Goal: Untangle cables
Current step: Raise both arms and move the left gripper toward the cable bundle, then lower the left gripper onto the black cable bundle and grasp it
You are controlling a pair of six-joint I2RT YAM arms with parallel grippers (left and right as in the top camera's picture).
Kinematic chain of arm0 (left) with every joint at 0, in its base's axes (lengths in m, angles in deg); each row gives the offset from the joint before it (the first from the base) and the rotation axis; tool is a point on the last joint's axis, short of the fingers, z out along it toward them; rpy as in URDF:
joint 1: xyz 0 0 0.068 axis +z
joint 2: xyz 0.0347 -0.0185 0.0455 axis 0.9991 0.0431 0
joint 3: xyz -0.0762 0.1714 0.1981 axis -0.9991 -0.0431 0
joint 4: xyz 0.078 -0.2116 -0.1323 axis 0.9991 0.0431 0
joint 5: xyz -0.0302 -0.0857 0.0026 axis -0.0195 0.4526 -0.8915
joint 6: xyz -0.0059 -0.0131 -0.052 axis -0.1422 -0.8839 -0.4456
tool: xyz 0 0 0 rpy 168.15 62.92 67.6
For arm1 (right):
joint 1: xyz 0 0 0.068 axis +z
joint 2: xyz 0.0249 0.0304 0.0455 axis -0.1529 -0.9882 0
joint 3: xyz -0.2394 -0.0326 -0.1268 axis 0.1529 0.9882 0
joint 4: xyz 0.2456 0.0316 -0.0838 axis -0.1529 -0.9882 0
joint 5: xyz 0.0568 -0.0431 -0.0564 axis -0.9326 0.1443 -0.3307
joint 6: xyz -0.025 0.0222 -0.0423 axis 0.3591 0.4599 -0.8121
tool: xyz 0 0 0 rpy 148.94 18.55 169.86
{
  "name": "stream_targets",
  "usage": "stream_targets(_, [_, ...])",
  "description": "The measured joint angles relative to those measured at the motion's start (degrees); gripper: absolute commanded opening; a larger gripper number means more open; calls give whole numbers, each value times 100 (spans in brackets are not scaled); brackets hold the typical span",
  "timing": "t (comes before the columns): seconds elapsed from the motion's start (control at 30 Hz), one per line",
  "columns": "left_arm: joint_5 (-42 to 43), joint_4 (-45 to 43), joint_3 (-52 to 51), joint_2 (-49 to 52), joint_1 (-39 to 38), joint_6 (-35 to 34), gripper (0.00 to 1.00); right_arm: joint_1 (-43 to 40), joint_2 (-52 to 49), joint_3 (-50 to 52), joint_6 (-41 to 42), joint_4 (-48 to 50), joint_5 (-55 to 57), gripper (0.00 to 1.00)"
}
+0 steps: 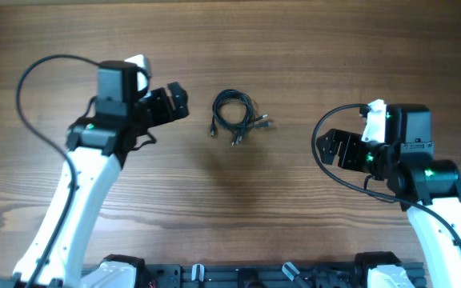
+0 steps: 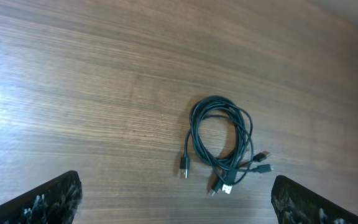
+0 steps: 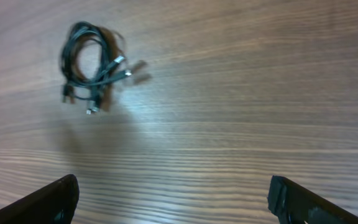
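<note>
The cables lie as one small coiled bundle of thin black cords with dark and silvery plug ends near the table's middle. They also show in the left wrist view and in the right wrist view. My left gripper is open and empty, left of the bundle and apart from it; its fingertips frame the lower edge of the left wrist view. My right gripper is open and empty, to the right of the bundle and well away from it.
The wooden table carries only the bundle. Thick black arm cables loop beside each arm. The arm bases stand along the front edge.
</note>
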Motion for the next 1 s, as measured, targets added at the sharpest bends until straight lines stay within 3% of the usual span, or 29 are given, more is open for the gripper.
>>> stream_targets(0.07, [-188, -162, 31, 291, -245, -7, 99, 0, 0, 0, 72, 33, -79, 100])
stream_targets(0.2, [-343, -411, 74, 800, -566, -107, 89, 0, 0, 0, 186, 26, -142, 100])
stream_targets(0.5, [-667, -909, 74, 2044, -1198, -179, 84, 0, 0, 0, 391, -157, -181, 100])
stream_targets(0.57, [-748, -968, 74, 2264, -1279, -197, 79, 0, 0, 0, 444, -208, -181, 100])
stream_targets(0.63, [-813, -1047, 74, 2479, -1329, -221, 61, 0, 0, 0, 470, -210, -181, 100])
stream_targets(0.7, [-852, -1134, 74, 2649, -1353, -256, 54, 0, 0, 0, 490, -210, -181, 100])
stream_targets(1.0, [-918, -1604, 74, 2968, -1373, -302, 53, 0, 0, 0, 616, -319, -181, 100])
